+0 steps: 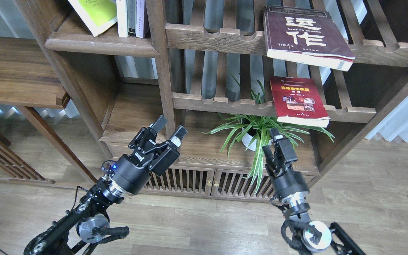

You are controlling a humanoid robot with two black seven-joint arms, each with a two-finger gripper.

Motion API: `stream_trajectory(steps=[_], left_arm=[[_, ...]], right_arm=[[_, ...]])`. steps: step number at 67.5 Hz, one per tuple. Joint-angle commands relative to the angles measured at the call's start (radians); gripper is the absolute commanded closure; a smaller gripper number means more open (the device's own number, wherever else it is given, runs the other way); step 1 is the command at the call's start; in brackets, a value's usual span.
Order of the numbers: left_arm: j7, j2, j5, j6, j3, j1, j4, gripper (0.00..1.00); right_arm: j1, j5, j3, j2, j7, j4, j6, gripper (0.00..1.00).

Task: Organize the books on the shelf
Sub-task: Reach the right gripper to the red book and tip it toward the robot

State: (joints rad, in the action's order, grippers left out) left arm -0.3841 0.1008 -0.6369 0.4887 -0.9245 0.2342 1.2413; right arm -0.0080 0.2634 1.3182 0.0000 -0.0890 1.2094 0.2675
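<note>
A yellow-green book (96, 12) leans on the solid dark-brown shelf (101, 44) at the upper left, against thin upright books (131, 17). The thick maroon book (305, 33) lies flat on the upper slatted rack at the right, overhanging its front rail. Below it, the red book (298, 101) lies flat on the lower slatted rack. My left gripper (170, 129) is open and empty, low in front of the cabinet and far below the shelf. My right gripper (270, 141) is open and empty, just under the red book, among the plant's leaves.
A potted spider plant (250, 132) stands on the cabinet top (204, 148) under the racks. An upright post (163, 71) splits the left bay from the racks. A wooden side table (16, 78) stands at the left. Slatted cabinet doors (186, 179) are below.
</note>
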Motion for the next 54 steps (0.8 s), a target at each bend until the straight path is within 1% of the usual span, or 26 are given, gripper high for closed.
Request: stream_trajectory(steps=[1,7,13,20,31,37,47,51,52,54], left_arm=[[0.112,0.091,0.054,0.0,-0.005,0.002,-0.008,0.0],[0.139,0.131,0.063,0.0,-0.011,0.008,-0.031,0.0],[0.143,0.154,0.063,0.0,-0.008,0.01,-0.037,0.0],[0.145,0.183,0.063,0.0,0.01,0.013,-0.039,0.0],[0.145,0.181,0.063,0.0,0.019,0.043,-0.036,0.0],[0.143,0.178,0.065,0.0,0.019,0.062,-0.031,0.0],[0.145,0.175,0.065,0.0,0.019,0.068,-0.02,0.0],[0.145,0.175,0.065,0.0,0.019,0.068,-0.017,0.0],[0.145,0.175,0.063,0.0,0.022,0.066,-0.016,0.0],[0.145,0.175,0.063,0.0,0.026,0.066,-0.016,0.0]], right_arm=[[0.023,0.002,0.03,0.0,0.0,0.001,-0.042,0.02],[0.039,0.004,0.062,0.0,0.0,-0.001,-0.073,0.02],[0.045,0.004,0.078,0.0,0.0,-0.002,-0.08,0.02],[0.046,0.004,0.082,0.0,0.0,-0.007,-0.082,0.02],[0.046,0.004,0.082,0.0,0.0,-0.022,-0.082,0.02],[0.052,0.002,0.082,0.0,0.0,-0.051,-0.085,0.02],[0.117,0.002,0.111,0.0,0.0,-0.114,-0.089,0.02],[0.126,0.002,0.116,0.0,0.0,-0.12,-0.109,0.02],[0.128,0.002,0.118,0.0,0.0,-0.119,-0.141,0.02],[0.128,0.002,0.116,0.0,0.0,-0.12,-0.152,0.02]])
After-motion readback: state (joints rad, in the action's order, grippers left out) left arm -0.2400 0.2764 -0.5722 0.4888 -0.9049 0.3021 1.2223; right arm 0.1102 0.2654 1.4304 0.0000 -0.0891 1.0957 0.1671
